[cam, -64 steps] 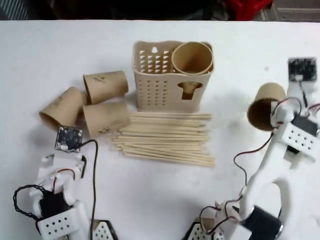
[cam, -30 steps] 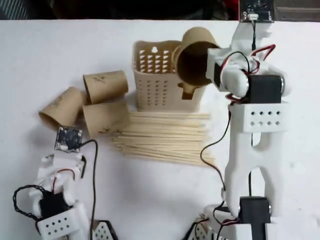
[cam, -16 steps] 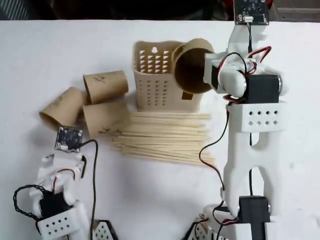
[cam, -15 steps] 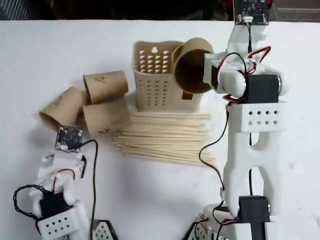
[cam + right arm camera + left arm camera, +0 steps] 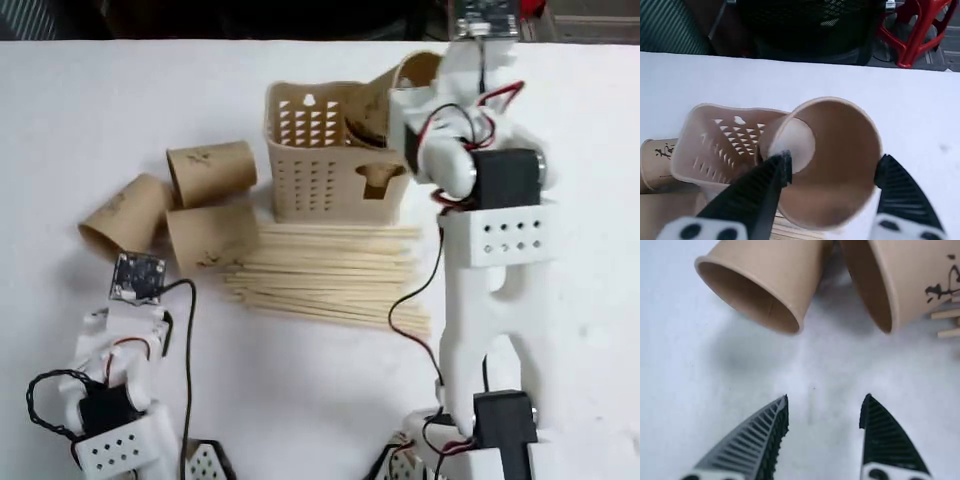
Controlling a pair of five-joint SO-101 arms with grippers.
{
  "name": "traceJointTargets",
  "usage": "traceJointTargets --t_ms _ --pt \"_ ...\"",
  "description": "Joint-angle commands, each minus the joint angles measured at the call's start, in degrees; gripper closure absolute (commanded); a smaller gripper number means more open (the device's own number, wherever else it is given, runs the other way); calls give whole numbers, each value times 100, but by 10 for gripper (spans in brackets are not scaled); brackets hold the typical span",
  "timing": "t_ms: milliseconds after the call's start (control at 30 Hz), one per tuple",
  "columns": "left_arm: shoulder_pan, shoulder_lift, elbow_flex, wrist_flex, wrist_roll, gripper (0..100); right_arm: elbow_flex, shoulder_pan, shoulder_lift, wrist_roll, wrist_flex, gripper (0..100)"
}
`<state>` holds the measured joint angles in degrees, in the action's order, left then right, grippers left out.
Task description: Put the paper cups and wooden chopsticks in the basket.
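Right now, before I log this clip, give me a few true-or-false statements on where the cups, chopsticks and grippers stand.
1. The right gripper has let go of a paper cup tilted in the basket. True.
2. The chopsticks are in the basket. False: they lie in a pile on the table in front of the basket.
3. Three loose cups lie on their sides beside the basket. True.
4. The left gripper is shut on a cup. False: it is open over the table with nothing between its fingers, and the nearest cups lie just beyond it.
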<state>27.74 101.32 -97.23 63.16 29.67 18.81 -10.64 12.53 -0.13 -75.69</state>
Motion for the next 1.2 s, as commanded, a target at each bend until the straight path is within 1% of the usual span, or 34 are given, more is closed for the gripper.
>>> traceJointTargets --t_ms 0,167,333,433,600,833,1000,1100,1167 --pt "-57 31 9 -141 -70 762 193 -338 66 0 374 722" --pt "-57 31 9 -141 -70 762 149 -444 -4 9 1007 722" --pt "-57 31 9 -141 -70 762 149 -462 -207 9 1305 722" --pt "-57 31 9 -141 -70 762 158 -470 -409 9 1314 722" --pt "-57 31 9 -141 -70 762 158 -532 -330 9 1244 722" --pt "-57 31 9 -141 -70 762 149 -1121 -954 9 1543 722" --pt "-57 31 9 -141 -70 762 185 -1165 -1420 9 1736 722" --pt "-57 31 9 -141 -70 762 185 -1147 -1297 9 1684 722" --pt "-57 31 9 -141 -70 762 185 -1147 -1051 9 1464 722"
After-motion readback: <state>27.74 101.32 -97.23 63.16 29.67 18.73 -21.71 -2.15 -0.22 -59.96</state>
